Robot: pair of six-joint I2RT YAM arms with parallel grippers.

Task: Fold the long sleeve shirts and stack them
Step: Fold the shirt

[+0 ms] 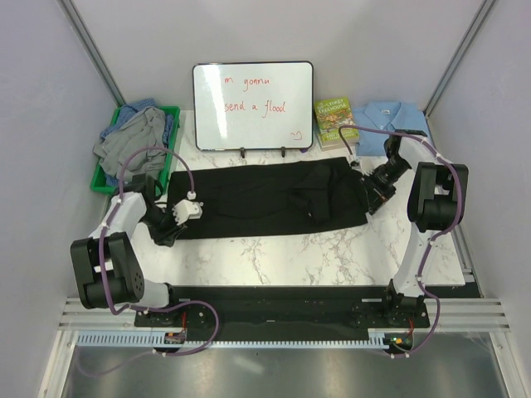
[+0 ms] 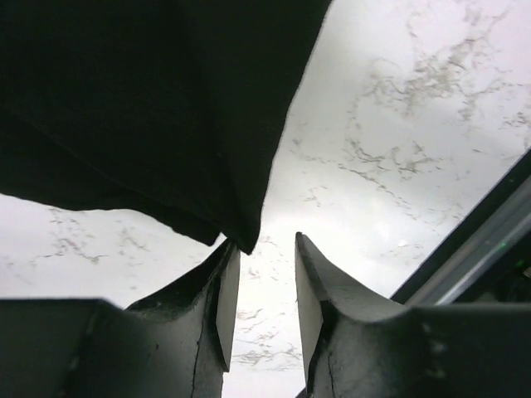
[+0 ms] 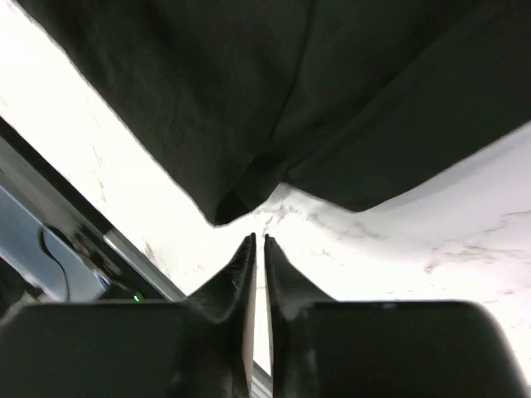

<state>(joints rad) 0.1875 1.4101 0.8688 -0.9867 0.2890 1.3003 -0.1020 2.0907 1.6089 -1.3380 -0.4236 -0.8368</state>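
Black jaws on the left gripper (image 2: pixel 265 249) sit parted, empty; right gripper (image 3: pixel 257 242) is pinched closed on nothing. Both hang at the ends of the black shirt (image 1: pixel 265 195), a long half-folded strip on the table (image 1: pixel 290 257). The blue shirt (image 1: pixel 394 116) looks folded, back right. The grey pile (image 1: pixel 133 137) in the bin (image 1: pixel 173 116) looks untouched, so lots left imo.

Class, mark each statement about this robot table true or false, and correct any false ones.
1. The black shirt lies spread across the table. True.
2. The light blue shirt lies on top of it. False: it sits at the back right, beside the book.
3. The left gripper has its jaws apart, nothing between them. True.
4. The right gripper clamps the black shirt in its jaws. False: they are nearly shut, just off its edge, holding nothing.
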